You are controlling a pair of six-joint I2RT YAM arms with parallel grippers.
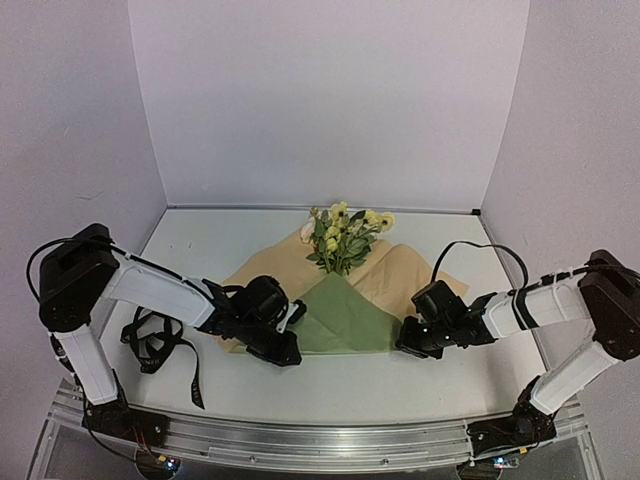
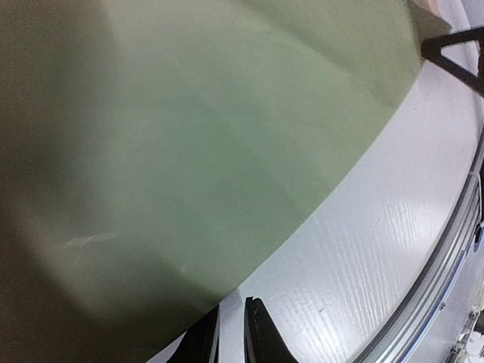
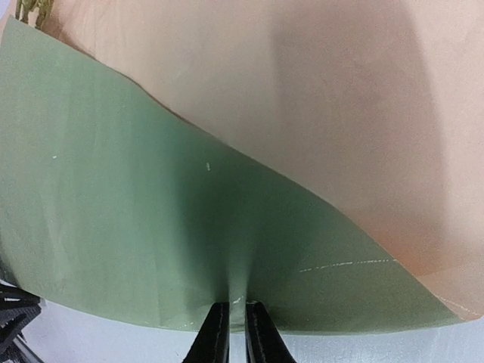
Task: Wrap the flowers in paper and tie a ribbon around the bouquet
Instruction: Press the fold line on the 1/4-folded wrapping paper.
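The flowers (image 1: 345, 235), yellow and cream blooms with green leaves, lie at the back of the paper (image 1: 345, 318). The paper is tan, with an olive-green flap folded over the stems. In the left wrist view the green face of the paper (image 2: 197, 151) fills the upper left of the frame. My left gripper (image 1: 292, 352) (image 2: 233, 310) sits at the flap's near-left corner, its jaws nearly together on the paper's edge. My right gripper (image 1: 403, 347) (image 3: 236, 306) is shut on the near-right edge of the paper (image 3: 151, 212), which puckers at the tips. The black ribbon (image 1: 150, 340) lies tangled on the table beside my left arm.
The white table (image 1: 430, 385) ends in a metal rail (image 1: 330, 440) along its near edge. White walls close in the back and both sides. A tail of the ribbon trails toward the front rail.
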